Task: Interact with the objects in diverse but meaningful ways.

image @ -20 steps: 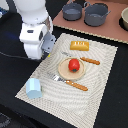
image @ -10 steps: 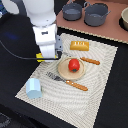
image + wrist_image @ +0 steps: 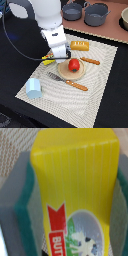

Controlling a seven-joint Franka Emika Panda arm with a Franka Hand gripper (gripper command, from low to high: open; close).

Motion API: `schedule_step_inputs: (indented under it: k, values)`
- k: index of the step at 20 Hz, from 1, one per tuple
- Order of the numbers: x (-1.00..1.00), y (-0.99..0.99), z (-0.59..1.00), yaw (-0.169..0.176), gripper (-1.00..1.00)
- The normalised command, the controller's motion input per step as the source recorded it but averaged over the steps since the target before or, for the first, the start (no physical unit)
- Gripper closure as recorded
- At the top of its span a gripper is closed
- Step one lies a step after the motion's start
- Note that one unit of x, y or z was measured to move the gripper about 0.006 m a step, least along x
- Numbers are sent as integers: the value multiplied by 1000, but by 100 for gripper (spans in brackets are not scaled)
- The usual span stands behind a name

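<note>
My gripper [image 3: 55, 56] is shut on the small yellow box with red marks [image 3: 48, 61] and holds it just over the striped mat, beside the round plate [image 3: 64, 73]. In the wrist view the yellow box [image 3: 75, 188] fills the frame between the teal-edged finger pads [image 3: 24, 213]. The red tomato [image 3: 74, 65] sits on the plate, to the exterior view's right of the gripper. The orange scored bread slab [image 3: 80, 46] lies on the mat behind the tomato. The pale blue-white carton [image 3: 34, 88] stands at the mat's near left corner.
An orange-handled fork [image 3: 68, 82] lies in front of the plate and an orange-handled knife [image 3: 90, 61] to its right. Two grey pots [image 3: 96, 14] and a bowl [image 3: 125, 18] stand at the back. A black cable [image 3: 15, 50] loops at the left.
The arm has moved toward the exterior view's right and nearer the plate, carrying the yellow box. The other objects have not moved.
</note>
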Motion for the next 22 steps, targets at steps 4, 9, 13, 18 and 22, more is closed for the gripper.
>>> schedule_step_inputs:
  k: [4, 9, 13, 18, 22]
  values:
    - [-248, 0, 0, 97, 100]
    - [10, 0, 0, 57, -100]
    - [228, 0, 0, 9, -100]
    - [249, 0, 0, 0, -100]
    - [-220, 0, 650, 0, -100]
